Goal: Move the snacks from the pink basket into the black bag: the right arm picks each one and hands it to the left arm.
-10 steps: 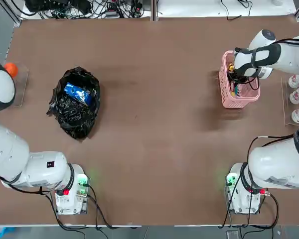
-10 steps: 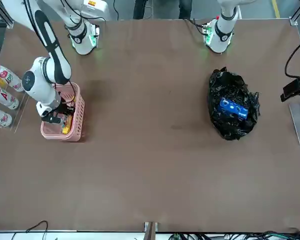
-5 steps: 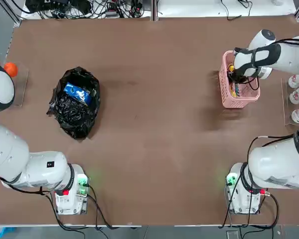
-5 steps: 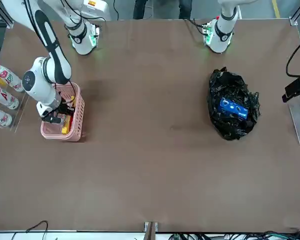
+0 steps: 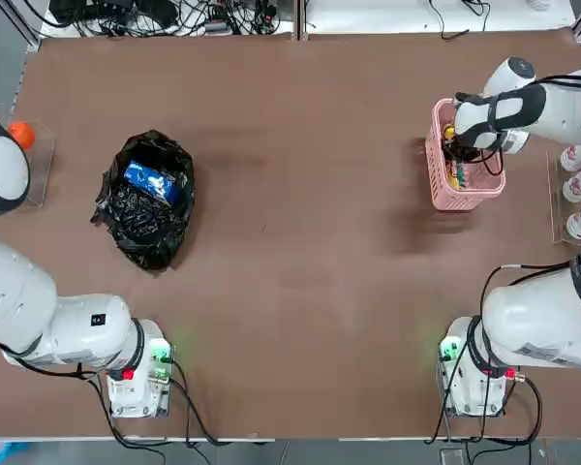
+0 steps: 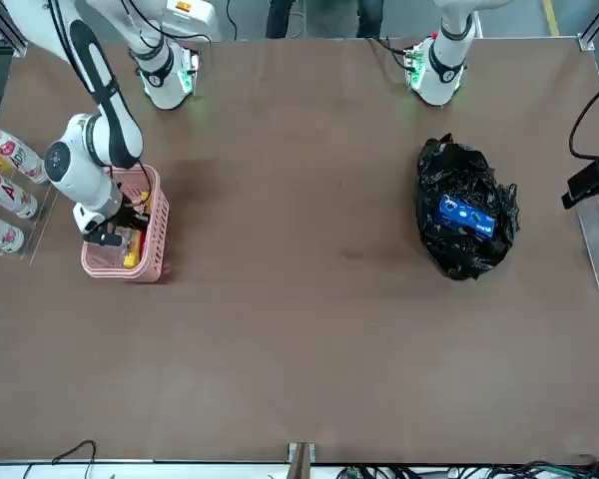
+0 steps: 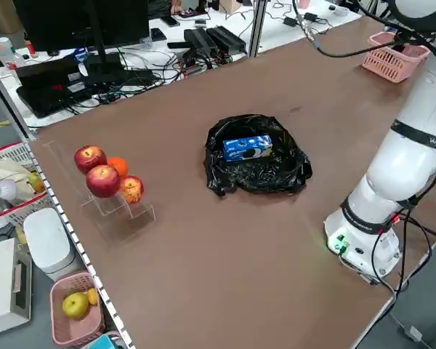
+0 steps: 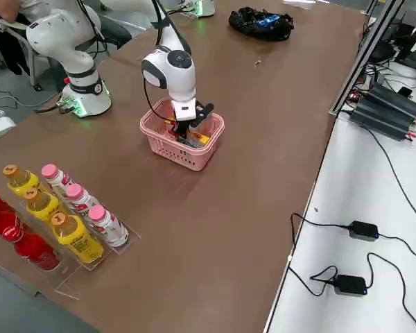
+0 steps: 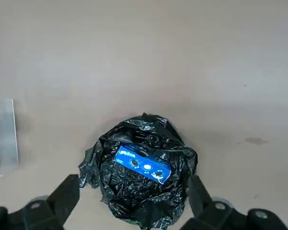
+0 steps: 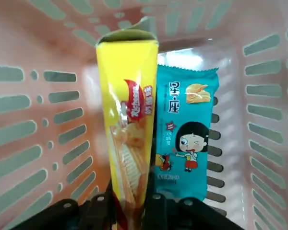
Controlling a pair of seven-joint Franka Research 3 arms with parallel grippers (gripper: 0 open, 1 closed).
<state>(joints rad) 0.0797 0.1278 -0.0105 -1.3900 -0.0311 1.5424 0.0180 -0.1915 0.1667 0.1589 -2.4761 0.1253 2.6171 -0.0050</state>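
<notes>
My right gripper point(image 10: 129, 201) is down inside the pink basket point(image 5: 434, 170), shut on the lower end of the yellow packet with red marks point(image 10: 129, 124), which stands on edge. The slim teal-blue packet point(image 10: 186, 143) lies flat beside it on the basket's floor. From the front, the right gripper point(image 6: 115, 238) shows at the basket point(image 6: 152, 254). The black bag point(image 5: 145, 208) lies at the table's left with the blue-and-white pouch point(image 5: 152, 181) in it. My left gripper point(image 9: 133, 211) hangs open high above the bag point(image 9: 144, 187), at the table's left edge.
Bottles point(image 8: 62, 215) stand in a clear rack right of the basket. Red and orange fruits point(image 7: 102, 178) sit on a clear stand at the far left. Both arm bases point(image 5: 136, 373) are at the near edge. Bare brown tabletop point(image 5: 300, 223) lies between bag and basket.
The right gripper has stayed low in the basket and closed on the yellow packet. The left gripper has shifted only slightly at the table's left edge.
</notes>
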